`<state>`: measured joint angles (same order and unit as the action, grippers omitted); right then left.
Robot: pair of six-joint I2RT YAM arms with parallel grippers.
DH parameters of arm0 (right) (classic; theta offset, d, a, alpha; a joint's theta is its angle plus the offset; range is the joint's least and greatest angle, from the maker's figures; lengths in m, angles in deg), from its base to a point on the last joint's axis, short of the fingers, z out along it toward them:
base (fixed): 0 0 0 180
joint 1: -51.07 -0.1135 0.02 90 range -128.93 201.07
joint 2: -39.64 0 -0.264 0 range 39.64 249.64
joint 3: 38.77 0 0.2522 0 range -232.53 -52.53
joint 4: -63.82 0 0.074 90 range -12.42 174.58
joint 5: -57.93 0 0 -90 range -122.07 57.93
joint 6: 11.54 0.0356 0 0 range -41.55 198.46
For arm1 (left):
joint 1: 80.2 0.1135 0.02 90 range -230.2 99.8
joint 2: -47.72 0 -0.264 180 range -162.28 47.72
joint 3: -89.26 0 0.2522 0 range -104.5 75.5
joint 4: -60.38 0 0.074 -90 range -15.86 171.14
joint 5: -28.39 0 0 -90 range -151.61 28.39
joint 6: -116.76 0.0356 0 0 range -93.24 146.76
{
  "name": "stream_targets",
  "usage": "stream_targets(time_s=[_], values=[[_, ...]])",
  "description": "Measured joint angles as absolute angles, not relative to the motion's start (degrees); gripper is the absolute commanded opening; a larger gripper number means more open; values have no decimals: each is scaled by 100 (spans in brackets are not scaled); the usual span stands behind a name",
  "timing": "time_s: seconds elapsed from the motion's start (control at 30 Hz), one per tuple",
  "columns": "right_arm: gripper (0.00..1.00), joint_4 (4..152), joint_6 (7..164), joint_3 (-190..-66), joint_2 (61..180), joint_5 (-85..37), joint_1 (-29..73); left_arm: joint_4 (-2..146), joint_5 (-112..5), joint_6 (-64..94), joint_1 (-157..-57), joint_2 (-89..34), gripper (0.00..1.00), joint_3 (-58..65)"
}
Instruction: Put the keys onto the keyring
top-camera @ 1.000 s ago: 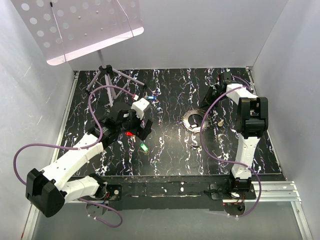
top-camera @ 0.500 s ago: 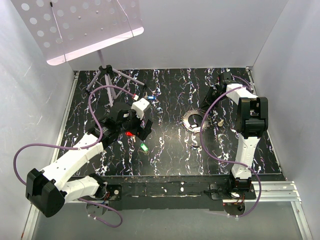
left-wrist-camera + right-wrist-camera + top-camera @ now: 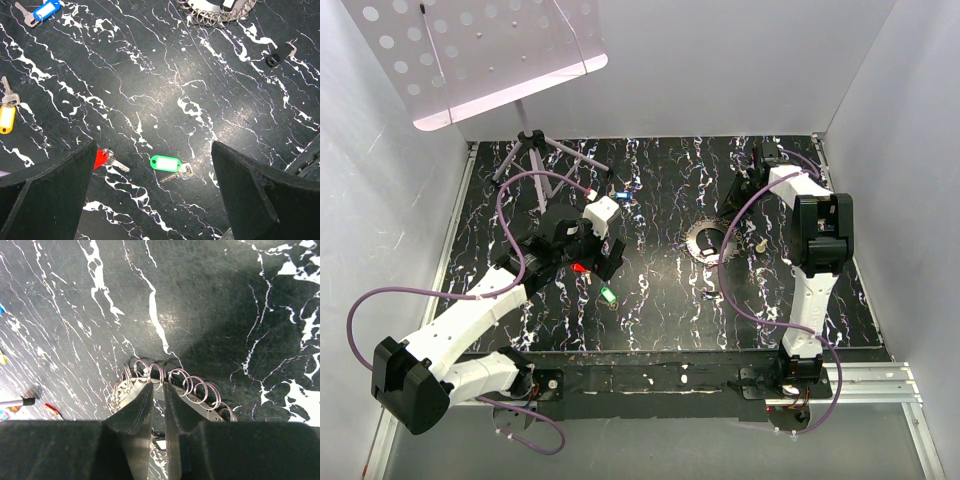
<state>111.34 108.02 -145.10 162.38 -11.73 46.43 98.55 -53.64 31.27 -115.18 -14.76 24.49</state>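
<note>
Update on the key job: hardly anything had changed over the last second. The right arm's wrist had stayed where it was, and the left arm hadn't budged. The keyring (image 3: 705, 240) lay pretty much where it had been, a bit right of the surface's middle.

The right hand (image 3: 157, 385) had its fingers almost together. From the wrist cam they looked pinched on the keyring's rim, right among the wire loops. My read was that it was just keeping that hold so the ring stayed put.

The left hand (image 3: 154, 145) was spread as wide as it goes, with nothing in it, hanging over the left half of the surface. The red key (image 3: 102, 159) lay just beside its left finger, and the green key (image 3: 167, 164) lay between the two fingers. The blue key (image 3: 42, 11) was further off toward the far edge, and the yellow key (image 3: 6, 120) was out to one side. The keyring was well apart from that hand.

So none of the keys was on the ring yet, as far as I could see. I'd guess red or green would be the first pick.
</note>
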Motion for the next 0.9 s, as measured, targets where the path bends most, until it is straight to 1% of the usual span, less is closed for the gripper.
stream_targets(time_s=[0.9], values=[[22, 11254, 10721, -14617, 16284, -1459, 4505, 9855, -5364, 3125, -11518, -1476, 99, 2449]])
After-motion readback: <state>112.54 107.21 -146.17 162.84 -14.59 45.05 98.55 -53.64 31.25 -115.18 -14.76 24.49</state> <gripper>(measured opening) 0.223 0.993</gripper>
